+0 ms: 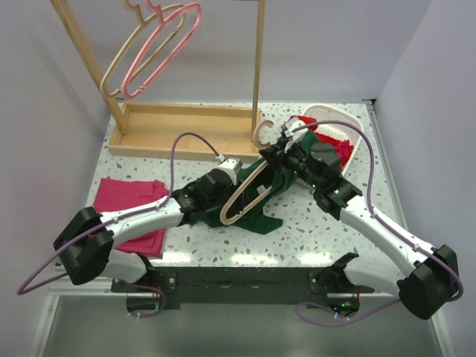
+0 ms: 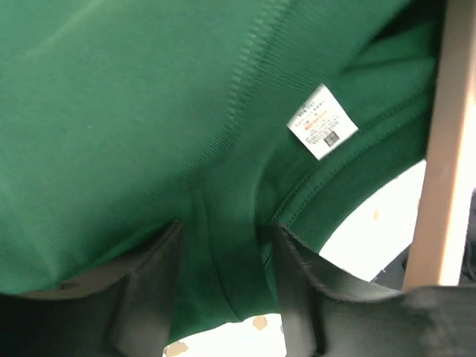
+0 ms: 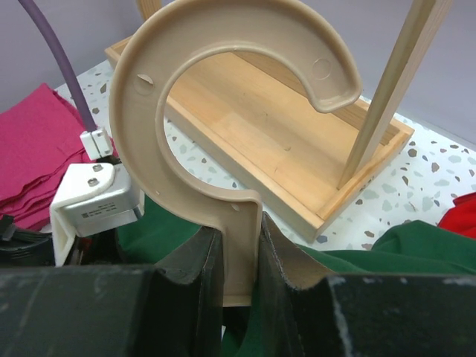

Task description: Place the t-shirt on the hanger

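The dark green t-shirt (image 1: 256, 218) lies bunched at the table's middle, partly lifted. The pale hanger (image 1: 249, 195) lies slanted over it, its hook (image 1: 262, 134) pointing to the back. My left gripper (image 1: 236, 178) is closing on a fold of the t-shirt (image 2: 134, 111) at the neck, close to the white label (image 2: 321, 121). One hanger arm (image 2: 446, 149) passes at the right of that view. My right gripper (image 1: 277, 145) is shut on the hanger's neck (image 3: 242, 238), just under the hook (image 3: 134, 111). Green cloth (image 3: 424, 245) lies below it.
A wooden rack (image 1: 186, 130) with an upright post (image 1: 259, 67) stands at the back and carries a pink hanger (image 1: 167, 44) and a beige one (image 1: 119, 67). A folded magenta garment (image 1: 126, 201) lies left. A white basket (image 1: 331, 119) with a red garment (image 1: 342, 145) sits at the back right.
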`<state>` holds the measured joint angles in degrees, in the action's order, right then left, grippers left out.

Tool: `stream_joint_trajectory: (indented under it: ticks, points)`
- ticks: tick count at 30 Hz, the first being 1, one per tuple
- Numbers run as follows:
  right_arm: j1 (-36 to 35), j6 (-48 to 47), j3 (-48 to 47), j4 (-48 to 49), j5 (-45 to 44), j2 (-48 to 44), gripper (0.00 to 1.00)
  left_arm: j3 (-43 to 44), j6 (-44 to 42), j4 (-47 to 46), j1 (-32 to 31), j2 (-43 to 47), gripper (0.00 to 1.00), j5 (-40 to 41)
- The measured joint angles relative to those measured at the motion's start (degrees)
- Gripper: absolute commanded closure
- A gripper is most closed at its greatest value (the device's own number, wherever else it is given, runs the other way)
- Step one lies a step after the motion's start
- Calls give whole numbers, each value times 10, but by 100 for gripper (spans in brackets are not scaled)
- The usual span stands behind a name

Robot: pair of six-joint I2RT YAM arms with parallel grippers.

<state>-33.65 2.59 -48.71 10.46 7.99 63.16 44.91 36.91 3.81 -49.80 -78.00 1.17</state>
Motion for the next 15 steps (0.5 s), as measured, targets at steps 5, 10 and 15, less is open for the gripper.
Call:
stream_joint_trajectory:
  ticks: [5,10,15]
  points:
    - [0,0,0,-2,-10,-9,100,0,16,-21,-6,-9,68,47]
    - [-1,0,0,-4,-19,-16,100,-1,21,-43,-6,1,99,89]
    - [-4,-1,0,-8,-45,-24,100,-14,19,-55,-6,33,100,110]
